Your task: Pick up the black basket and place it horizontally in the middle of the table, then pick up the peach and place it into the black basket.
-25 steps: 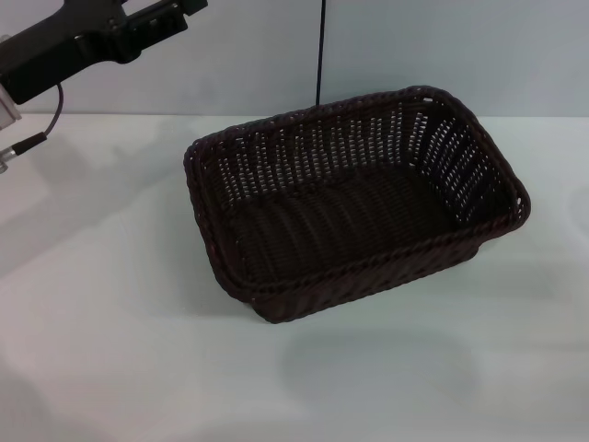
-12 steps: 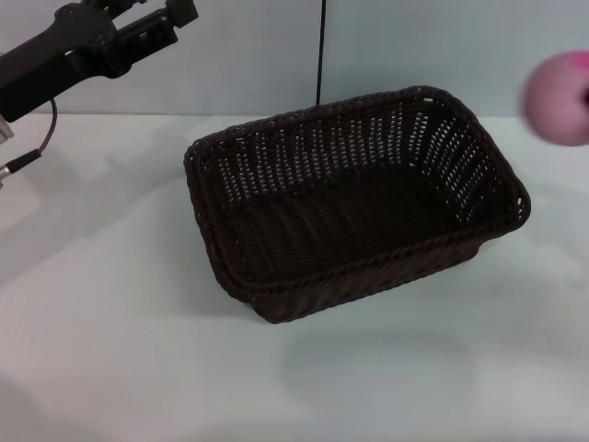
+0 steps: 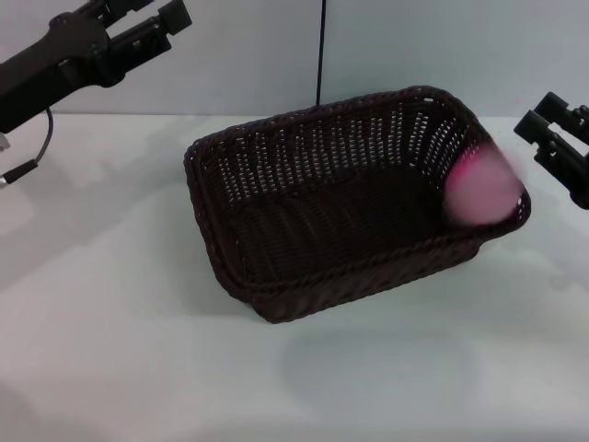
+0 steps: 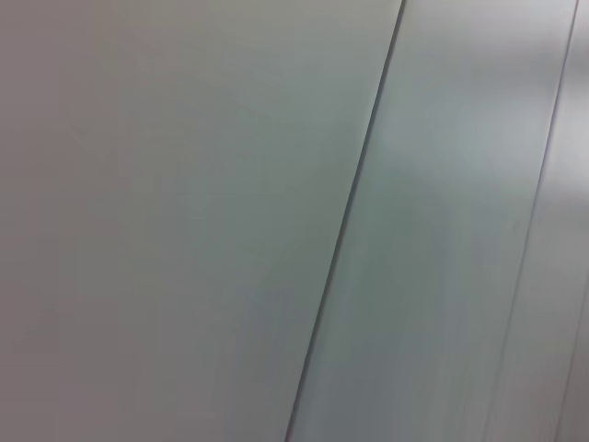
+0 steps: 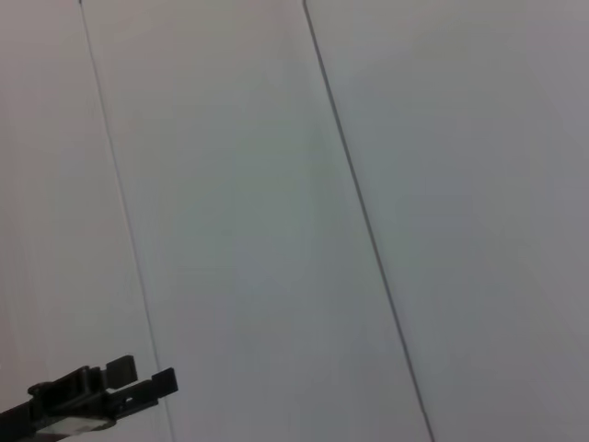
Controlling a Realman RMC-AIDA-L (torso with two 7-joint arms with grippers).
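Head view showed the black basket (image 3: pixel 354 203) sitting on the white worktop (image 3: pixel 110 313), roughly central, its long side running across and slightly angled, open side up. The peach (image 3: pixel 481 187), blurred pink with a brighter magenta patch, was at the basket's right end, just inside the rim and against the openwork wall; I could not tell whether it touched the woven bottom.

My right end effector (image 3: pixel 541 129) was at the right edge of that view, just beside the basket's right end and apart from the peach, its two dark fingers spread and holding nothing. My left end effector (image 3: pixel 149 20) was raised at the upper left, well away from the basket and above the far part of the worktop, fingers parted and empty, a thin cable hanging below the arm.

My left wrist view showed only a pale wall panel with a dark seam. My right wrist view showed similar wall panels, and in its lower corner the left end effector (image 5: pixel 138 379) appeared farther off, its fingers apart.
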